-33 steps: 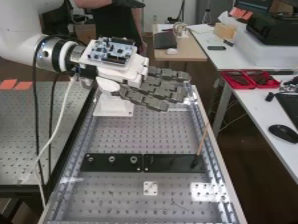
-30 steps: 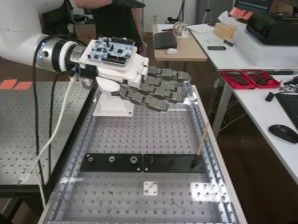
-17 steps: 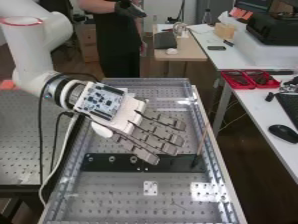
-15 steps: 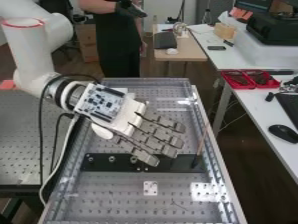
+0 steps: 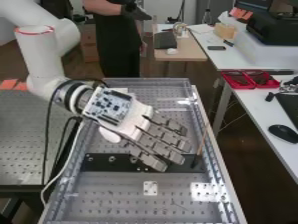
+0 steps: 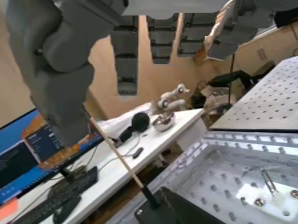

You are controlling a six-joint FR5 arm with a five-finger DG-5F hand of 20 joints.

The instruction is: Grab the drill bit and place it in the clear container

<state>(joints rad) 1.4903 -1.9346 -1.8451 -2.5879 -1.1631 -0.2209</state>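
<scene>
Soft, fairly even room light seems to fall from above, leaving the table [image 5: 110, 200] moderately bright, with white glare patches at its near right and a smaller one far right, while the floor [image 5: 247, 160] to the right is dim. In the wrist view, the robot hand [image 5: 159, 143] looks dark against the brighter room and glowing screen [image 6: 13, 179].

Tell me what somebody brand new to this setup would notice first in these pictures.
Probably the big white arm coming in from the upper left, its dark-fingered hand open above the bench, with a circuit board on its back. Next, the thin tan stick rising at a lean from the right end of the black plate. Then the bright red trays on the white table at the right.
</scene>
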